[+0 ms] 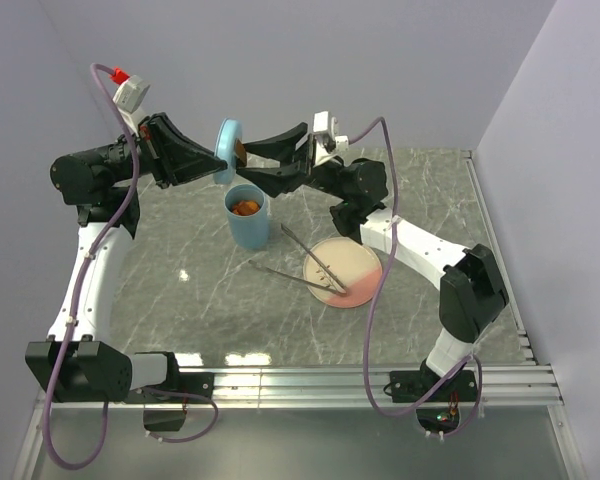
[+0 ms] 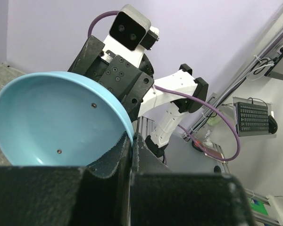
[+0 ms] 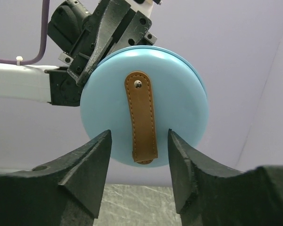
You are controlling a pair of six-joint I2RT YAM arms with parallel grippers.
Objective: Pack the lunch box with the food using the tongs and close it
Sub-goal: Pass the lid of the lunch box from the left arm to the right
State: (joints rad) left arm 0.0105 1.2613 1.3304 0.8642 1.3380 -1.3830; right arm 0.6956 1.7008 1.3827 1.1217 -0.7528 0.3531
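The light-blue lunch box stands upright on the table with orange food showing inside. Its round blue lid hangs on edge in the air above the box. My left gripper is shut on the lid's rim, and the lid's hollow underside faces that wrist camera. My right gripper is open on the lid's other side, its fingers either side of the brown strap handle without touching the lid's top. The silver tongs lie across the table and the plate.
A flat pink plate sits right of the lunch box under the tongs' joined end. Pale lavender walls stand behind and at both sides. A metal rail runs along the table's near edge and another down its right edge.
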